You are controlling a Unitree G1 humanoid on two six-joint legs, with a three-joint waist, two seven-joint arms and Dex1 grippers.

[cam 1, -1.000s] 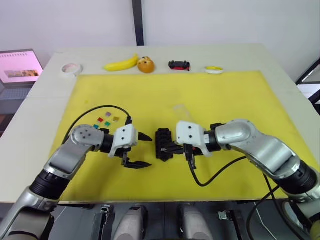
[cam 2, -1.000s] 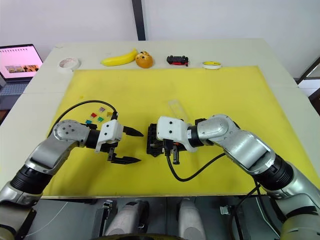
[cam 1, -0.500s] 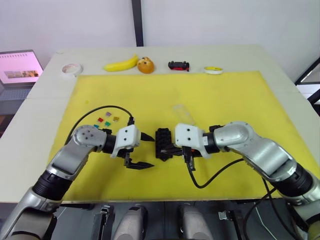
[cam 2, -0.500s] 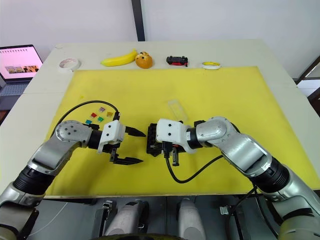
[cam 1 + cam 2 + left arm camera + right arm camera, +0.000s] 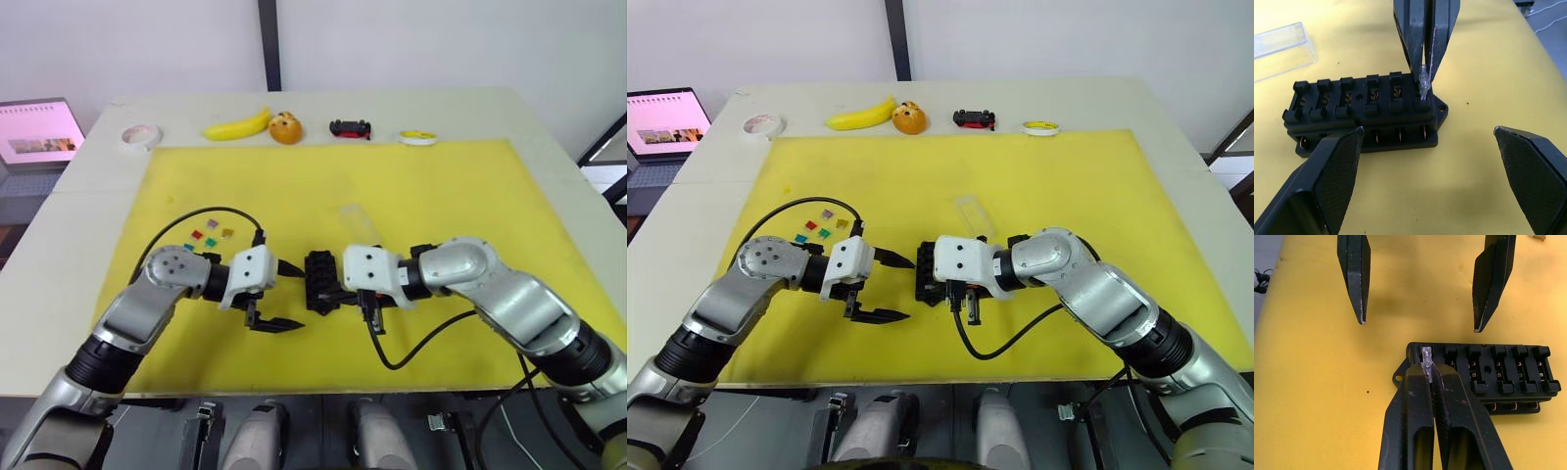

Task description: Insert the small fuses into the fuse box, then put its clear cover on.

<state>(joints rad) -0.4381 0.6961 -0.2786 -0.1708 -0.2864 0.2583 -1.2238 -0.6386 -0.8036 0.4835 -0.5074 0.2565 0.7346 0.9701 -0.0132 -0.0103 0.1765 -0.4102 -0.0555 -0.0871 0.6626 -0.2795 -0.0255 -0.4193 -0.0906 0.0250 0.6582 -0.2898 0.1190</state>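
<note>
I've got my right gripper (image 5: 1428, 371) pinched on a pale grey, see-through blade fuse (image 5: 1423, 86), pressing it into the end slot of the black slotted plastic fuse box (image 5: 1364, 110) at mid-mat. That looks like the first one; the other slots read empty. My left gripper (image 5: 277, 296) hangs wide open just beside the box. The other small coloured fuses (image 5: 209, 236) lie near my left arm; the transparent rectangular cover (image 5: 973, 214) lies behind the box, nothing blocking it.
</note>
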